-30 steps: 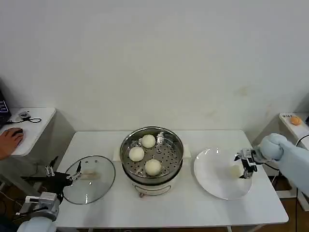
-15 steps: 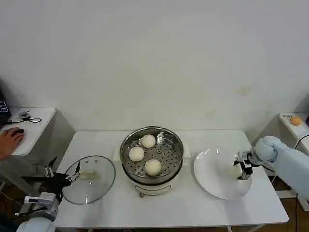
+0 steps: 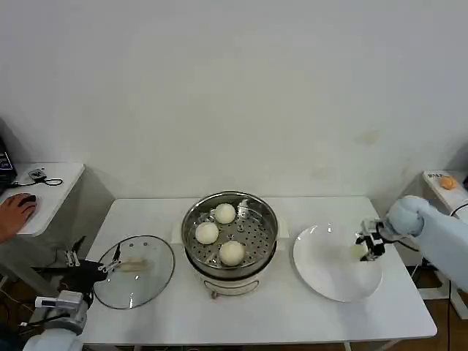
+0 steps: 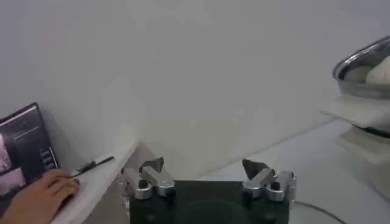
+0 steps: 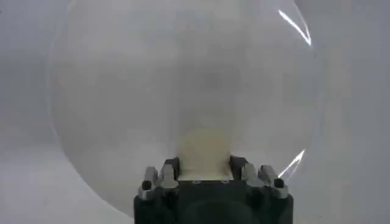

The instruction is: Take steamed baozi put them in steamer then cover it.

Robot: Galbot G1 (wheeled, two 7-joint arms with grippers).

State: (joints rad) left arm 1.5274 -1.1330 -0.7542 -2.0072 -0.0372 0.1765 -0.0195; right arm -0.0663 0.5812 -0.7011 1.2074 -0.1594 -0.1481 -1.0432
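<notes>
Bench (image 3: 292, 322) unchanged. Steamer (image 3: 229, 235) at centre, three steamed baozi (image 3: 232, 252) on its tray. White plate (image 3: 322, 274) on its right, cover (image 3: 135, 270) flat on its left. My right gripper (image 3: 363, 248) has its fingers clamped on the fourth baozi (image 5: 203, 151), now raised slightly off the plate versus earlier. Left gripper (image 4: 207, 176) parked by the cover, fingers spread, empty.

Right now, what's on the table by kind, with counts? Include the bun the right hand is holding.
Buns: 4, with 3 in the steamer and 1 in the right hand
Steamer: 1
Glass lid: 1
White plate: 1
Total: 7
</notes>
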